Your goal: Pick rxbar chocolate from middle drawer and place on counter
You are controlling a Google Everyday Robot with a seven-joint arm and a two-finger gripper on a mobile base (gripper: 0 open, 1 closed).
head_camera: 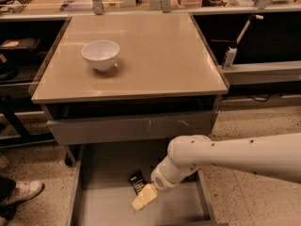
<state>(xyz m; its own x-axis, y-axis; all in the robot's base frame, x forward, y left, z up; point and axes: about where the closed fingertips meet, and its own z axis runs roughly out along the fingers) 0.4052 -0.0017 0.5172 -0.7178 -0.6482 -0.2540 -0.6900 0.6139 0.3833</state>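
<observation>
**Gripper down in the open drawer, beside the bar**

The arm (235, 157) reached in from 3 o'clock, down into the pulled-out drawer (94, 206). The gripper (144, 197) sat low over the drawer floor, just at 5 o'clock of the bar (137, 182); contact was not discernible. Whether it was open or closed could not be told. The bar lay flat near the floor's middle. The counter (155, 55) above held a white bowl (100, 54) toward 10 o'clock.

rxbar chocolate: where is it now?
Camera view, lower centre: the rxbar chocolate lies in the open middle drawer, below the counter, with the end effector close beside it.
</observation>
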